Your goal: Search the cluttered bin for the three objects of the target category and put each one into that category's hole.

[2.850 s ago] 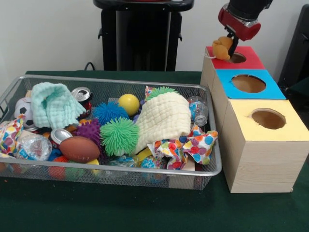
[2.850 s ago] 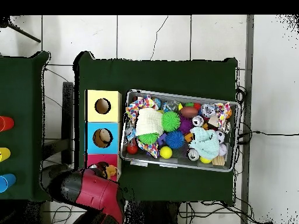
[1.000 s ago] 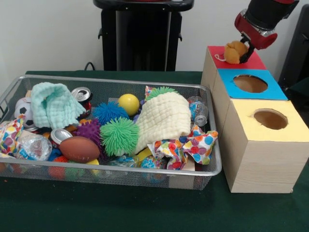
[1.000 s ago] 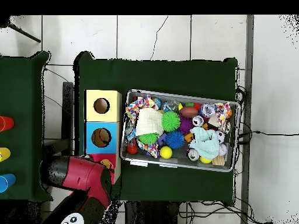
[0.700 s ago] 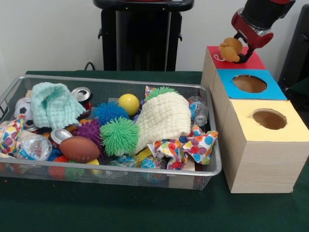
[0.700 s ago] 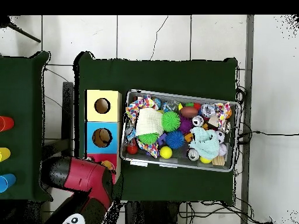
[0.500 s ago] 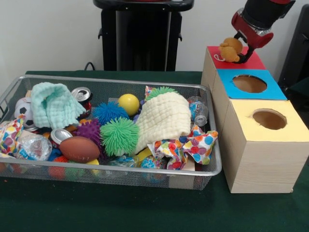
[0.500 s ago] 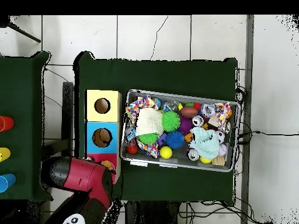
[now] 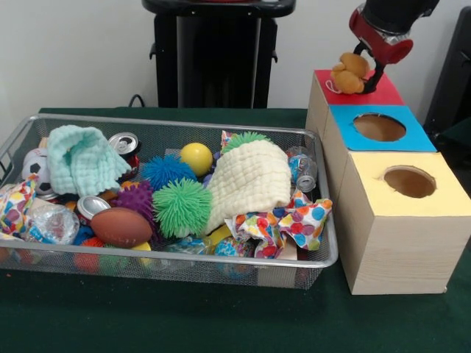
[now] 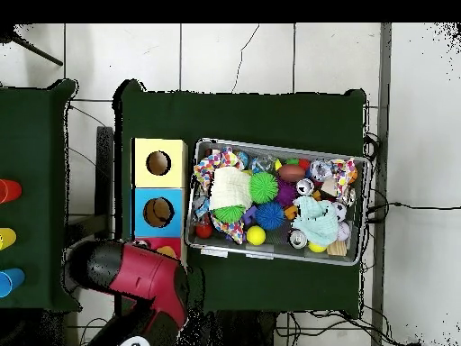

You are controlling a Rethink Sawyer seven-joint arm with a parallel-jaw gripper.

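The red and black gripper (image 9: 366,68) is gripping a small tan plush toy (image 9: 349,73), holding it just above the red-topped wooden box (image 9: 383,92). Beside that box, the blue-topped box (image 9: 416,134) and yellow-topped box (image 9: 441,197) are sitting in 1 row. The wire mesh bin (image 9: 316,261) is lying just beside them on the green table (image 9: 221,316).

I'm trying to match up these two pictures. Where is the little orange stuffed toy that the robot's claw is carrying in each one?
Front view: the orange stuffed toy hangs at the top right, in the gripper, above the red-topped box.
Overhead view: only a sliver of orange shows at the lower left, beside the arm; most of the toy is hidden.
Shared landmark: the blue-topped box, next to the red one.
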